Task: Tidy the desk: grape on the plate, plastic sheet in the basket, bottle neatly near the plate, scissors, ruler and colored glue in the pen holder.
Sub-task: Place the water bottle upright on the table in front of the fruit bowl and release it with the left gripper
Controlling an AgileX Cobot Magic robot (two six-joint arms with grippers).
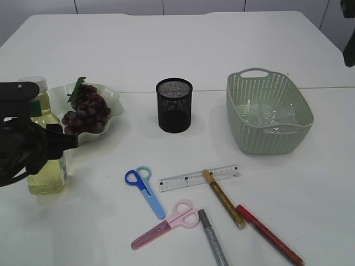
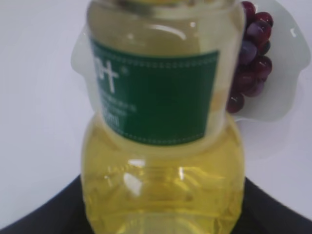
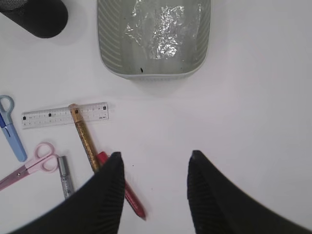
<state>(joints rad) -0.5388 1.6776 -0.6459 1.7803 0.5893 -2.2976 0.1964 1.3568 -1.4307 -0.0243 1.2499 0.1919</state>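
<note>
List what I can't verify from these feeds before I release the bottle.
- Left gripper jaws: in the exterior view the dark arm hides them; the left wrist view is filled by the bottle.
- Bottle base on the table: cut off in the left wrist view.
- Pen holder contents: mesh too dark.
- Red glue pen tip: reaches the exterior frame's bottom edge.

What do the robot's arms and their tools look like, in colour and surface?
The left tool is black, blocky and matte; it shows only partly at the exterior view's left edge. The right tool has two dark fingers with rounded tips and fine ribbing on their surfaces. No cables, markings or sleeves are visible in any view.
</note>
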